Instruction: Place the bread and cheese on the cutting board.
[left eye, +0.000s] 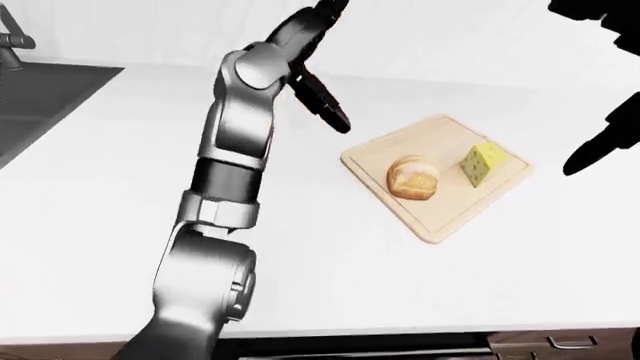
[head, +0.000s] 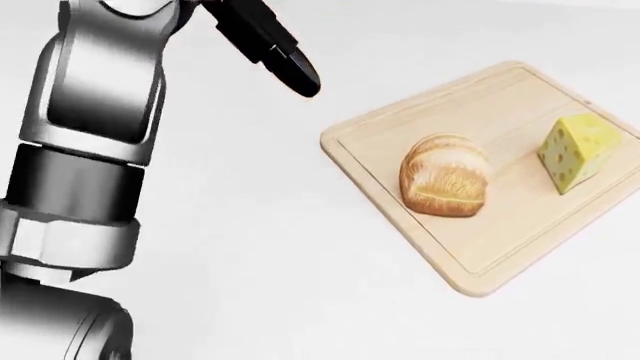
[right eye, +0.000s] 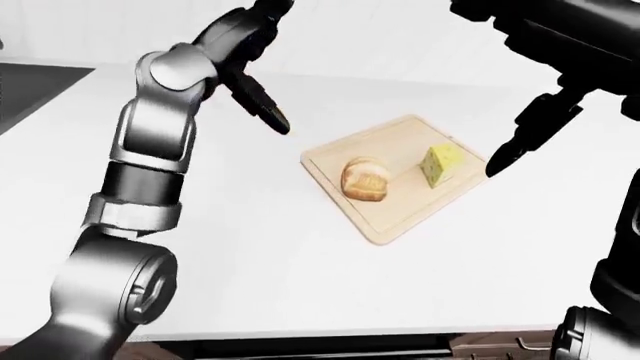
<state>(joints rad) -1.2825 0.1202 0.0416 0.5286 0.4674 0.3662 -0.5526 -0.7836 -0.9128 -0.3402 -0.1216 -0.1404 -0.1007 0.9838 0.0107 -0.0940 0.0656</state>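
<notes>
The cutting board (head: 470, 247) lay at an angle on the white tabletop (head: 260, 247). The bread (head: 445, 176) rested near the board's middle, and the cheese (head: 570, 151) stood on the same board to its right in the head view, close by but apart from it. My left hand (left eye: 315, 75) hung raised above the tabletop, up and to the left of the board in the left-eye view, clear of both foods; its fingers (head: 285, 64) were spread and held nothing. My right hand (right eye: 560, 71) hovered at the upper right of the right-eye view, one dark finger (right eye: 520, 142) pointing down beside the board's right corner; it gripped nothing and looked open. A sink (left eye: 40, 97) showed at the far left of the left-eye view.
</notes>
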